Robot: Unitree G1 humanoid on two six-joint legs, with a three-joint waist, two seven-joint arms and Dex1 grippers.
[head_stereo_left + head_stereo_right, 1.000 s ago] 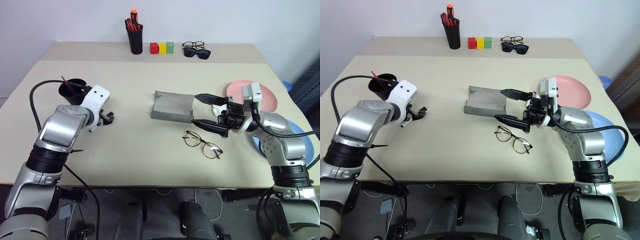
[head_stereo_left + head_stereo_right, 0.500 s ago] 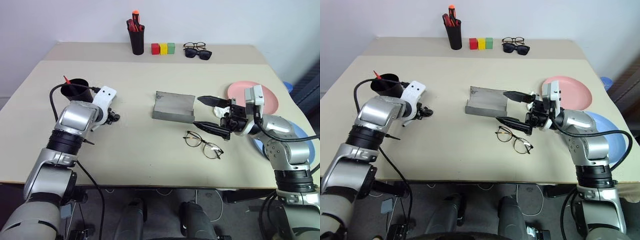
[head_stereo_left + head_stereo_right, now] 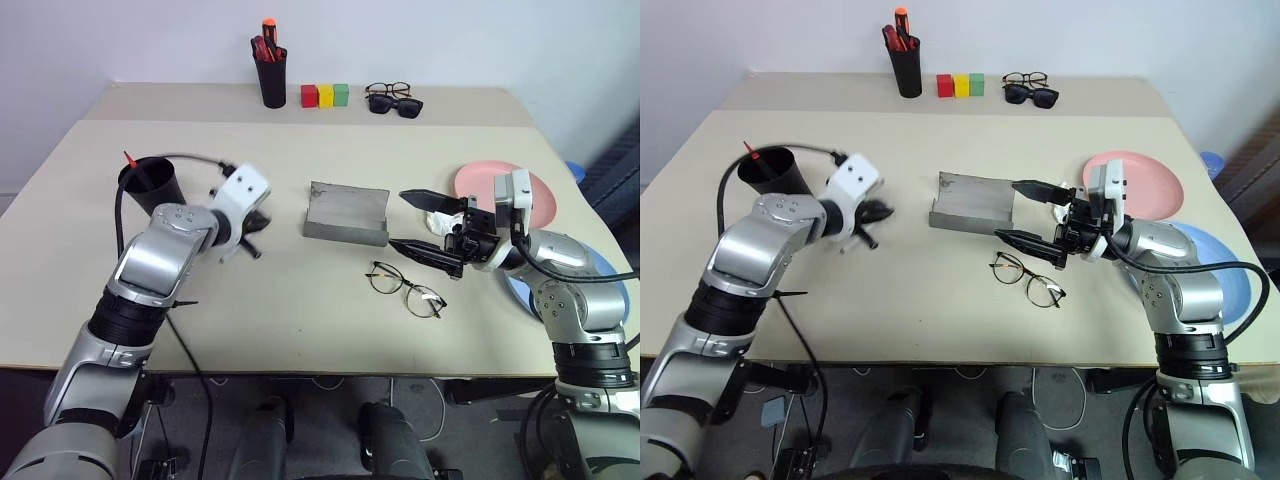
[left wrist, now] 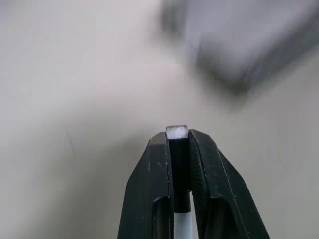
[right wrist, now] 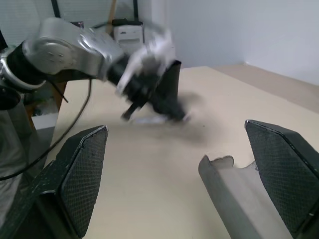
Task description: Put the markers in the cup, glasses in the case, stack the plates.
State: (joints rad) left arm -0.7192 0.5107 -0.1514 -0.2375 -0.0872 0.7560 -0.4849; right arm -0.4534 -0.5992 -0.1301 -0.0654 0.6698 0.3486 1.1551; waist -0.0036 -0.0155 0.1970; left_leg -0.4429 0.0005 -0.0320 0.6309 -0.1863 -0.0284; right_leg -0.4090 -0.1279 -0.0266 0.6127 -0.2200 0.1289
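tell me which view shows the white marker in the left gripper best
The left wrist view: the white marker sits clamped between the black fingers, its end poking out. In the head views the left gripper is a dark blur and the marker can't be made out. The right wrist view shows that hand blurred too.

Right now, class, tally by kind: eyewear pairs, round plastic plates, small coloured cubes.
Eyewear pairs: 3 (thin wire-framed spectacles, dark-framed spectacles, black sunglasses)
Round plastic plates: 2 (salmon pink plate, light blue plate)
Small cubes: 3 (red cube, yellow cube, green cube)
Total: 8
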